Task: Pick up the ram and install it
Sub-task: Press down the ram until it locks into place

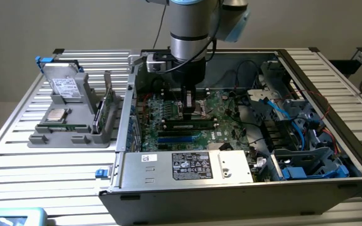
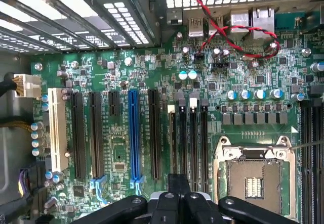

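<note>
- Hanging over the motherboard (image 1: 228,106) inside the open computer case (image 1: 231,193), with the gripper (image 1: 190,112) fully closed and gripping nothing visible.
- Hovering in the wrist view with the gripper (image 2: 178,186) above the end of the black slots (image 2: 195,138), beside the CPU socket (image 2: 253,178).
- Lying along a slot just to the near side of the fingers: the ram (image 1: 187,126), apart from them.
- Appearing already placed, judging by that; seating and latching being impossible to confirm.
</note>
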Tool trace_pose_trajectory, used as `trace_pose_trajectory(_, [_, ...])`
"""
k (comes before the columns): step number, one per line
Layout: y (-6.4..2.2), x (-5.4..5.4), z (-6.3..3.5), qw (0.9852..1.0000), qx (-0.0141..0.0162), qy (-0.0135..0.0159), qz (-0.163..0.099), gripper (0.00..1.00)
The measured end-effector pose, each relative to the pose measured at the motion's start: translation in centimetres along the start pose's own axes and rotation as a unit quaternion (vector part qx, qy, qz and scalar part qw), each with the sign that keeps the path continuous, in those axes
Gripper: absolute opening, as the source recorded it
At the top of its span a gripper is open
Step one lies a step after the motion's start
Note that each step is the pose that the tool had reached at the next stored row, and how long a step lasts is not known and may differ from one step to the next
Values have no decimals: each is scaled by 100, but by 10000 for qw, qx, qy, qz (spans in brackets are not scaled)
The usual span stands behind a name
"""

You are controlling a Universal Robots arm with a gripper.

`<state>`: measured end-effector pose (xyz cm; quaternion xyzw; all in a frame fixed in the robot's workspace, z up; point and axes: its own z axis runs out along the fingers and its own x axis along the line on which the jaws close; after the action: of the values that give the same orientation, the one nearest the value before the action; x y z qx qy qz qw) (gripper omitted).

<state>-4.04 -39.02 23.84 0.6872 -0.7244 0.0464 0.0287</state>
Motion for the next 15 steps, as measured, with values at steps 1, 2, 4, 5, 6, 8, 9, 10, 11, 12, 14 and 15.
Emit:
trace_pose_trajectory(1, [-26, -1, -7, 10000, 0, 0, 0, 11])
trace_pose_trajectory(2, [-53, -1, -15, 10000, -2, 0, 0, 11])
trace_pose_trajectory(4, [-104, -2, -29, 10000, -6, 0, -1, 11])
trace_pose_trajectory(5, [-129, -3, -34, 10000, -9, 0, -1, 11])
trace_pose_trajectory(6, [-155, -3, -39, 10000, -13, 0, -1, 11])
trace_pose_trajectory(8, [-202, -2, -43, 10000, -21, 0, -2, 11])
trace_pose_trajectory(9, [-222, -2, -43, 10000, -26, 0, -3, 11])
trace_pose_trajectory(10, [-239, -2, -44, 10000, -32, 1, -4, 11])
trace_pose_trajectory(11, [-246, -1, -44, 10000, -46, 3, -5, 11])
trace_pose_trajectory(12, [-246, -1, -44, 10000, -48, 2, -5, 11])
trace_pose_trajectory(14, [-246, -1, -44, 10000, -48, 3, -4, 11])
trace_pose_trajectory(15, [-246, -1, -44, 10000, -48, 3, -4, 11])
